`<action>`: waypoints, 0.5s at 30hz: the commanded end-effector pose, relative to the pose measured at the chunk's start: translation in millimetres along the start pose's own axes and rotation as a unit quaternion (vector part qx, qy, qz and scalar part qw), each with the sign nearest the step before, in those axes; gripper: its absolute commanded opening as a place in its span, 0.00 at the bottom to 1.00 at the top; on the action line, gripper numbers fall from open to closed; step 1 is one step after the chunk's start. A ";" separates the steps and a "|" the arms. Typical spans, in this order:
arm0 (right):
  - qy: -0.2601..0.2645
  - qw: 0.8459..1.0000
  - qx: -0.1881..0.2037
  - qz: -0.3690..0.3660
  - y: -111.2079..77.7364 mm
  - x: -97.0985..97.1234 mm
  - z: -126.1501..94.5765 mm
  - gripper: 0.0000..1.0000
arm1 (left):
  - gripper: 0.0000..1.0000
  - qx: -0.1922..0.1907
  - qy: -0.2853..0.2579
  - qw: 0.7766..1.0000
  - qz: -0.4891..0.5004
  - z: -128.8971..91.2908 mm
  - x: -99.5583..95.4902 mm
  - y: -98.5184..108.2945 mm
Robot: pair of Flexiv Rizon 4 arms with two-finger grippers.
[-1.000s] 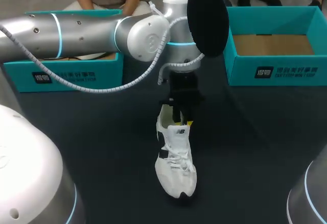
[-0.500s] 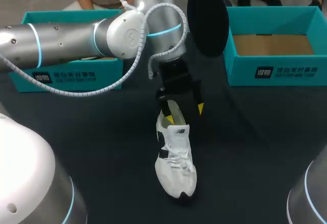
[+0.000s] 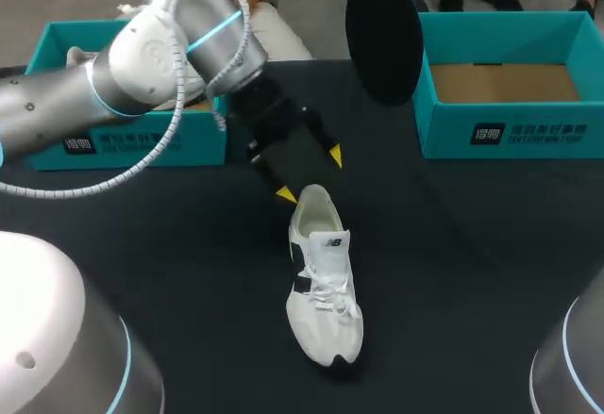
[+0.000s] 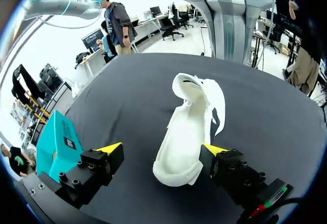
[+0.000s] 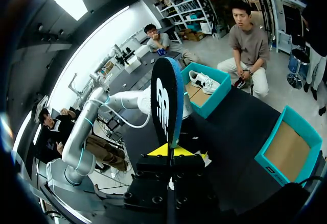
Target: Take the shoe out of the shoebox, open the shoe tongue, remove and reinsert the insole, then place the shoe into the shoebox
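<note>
A white shoe (image 3: 324, 282) lies on the dark table with its toe toward the front edge and its heel opening toward the back. My left gripper (image 3: 310, 174) hovers open just behind and above the heel, touching nothing. In the left wrist view the shoe (image 4: 191, 124) lies ahead of my left gripper (image 4: 162, 149), its near end between the spread fingers. My right gripper (image 5: 168, 151) is shut on the black insole (image 5: 166, 104), which stands upright. In the head view the insole (image 3: 382, 27) hangs high over the table's back middle.
A teal shoebox (image 3: 123, 136) at the back left holds another white shoe. An empty teal shoebox (image 3: 510, 131) with a bare cardboard floor stands at the back right. My left arm (image 3: 104, 93) crosses in front of the left box.
My left gripper opened and let go of the shoe's heel end, then drew back and to the left. The shoe and the held insole stayed where they were.
</note>
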State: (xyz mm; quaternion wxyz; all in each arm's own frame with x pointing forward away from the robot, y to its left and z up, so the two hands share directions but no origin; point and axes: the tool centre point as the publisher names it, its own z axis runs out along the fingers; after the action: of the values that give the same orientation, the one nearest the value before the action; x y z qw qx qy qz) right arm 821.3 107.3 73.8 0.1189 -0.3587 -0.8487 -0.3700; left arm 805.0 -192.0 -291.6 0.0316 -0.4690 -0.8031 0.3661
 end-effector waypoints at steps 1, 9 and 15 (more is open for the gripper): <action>0.000 1.000 0.001 0.000 0.8 -0.4 0.2 0.00 | 1.00 0.080 -0.268 0.960 -0.010 -17.6 24.2 1.5; 0.000 1.000 0.001 0.000 0.8 -0.4 0.2 0.00 | 1.00 0.090 -0.377 0.922 0.026 -34.8 41.2 -10.4; 0.000 1.000 0.001 0.000 0.8 -0.4 0.2 0.00 | 1.00 0.076 -0.410 0.906 0.065 -39.3 47.4 -22.4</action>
State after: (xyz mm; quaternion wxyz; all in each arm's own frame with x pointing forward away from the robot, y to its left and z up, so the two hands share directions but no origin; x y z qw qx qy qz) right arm 821.3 107.3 73.8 0.1189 -0.3587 -0.8487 -0.3701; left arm 789.2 -144.9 -264.4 -0.0795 -0.4489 -0.7375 0.4984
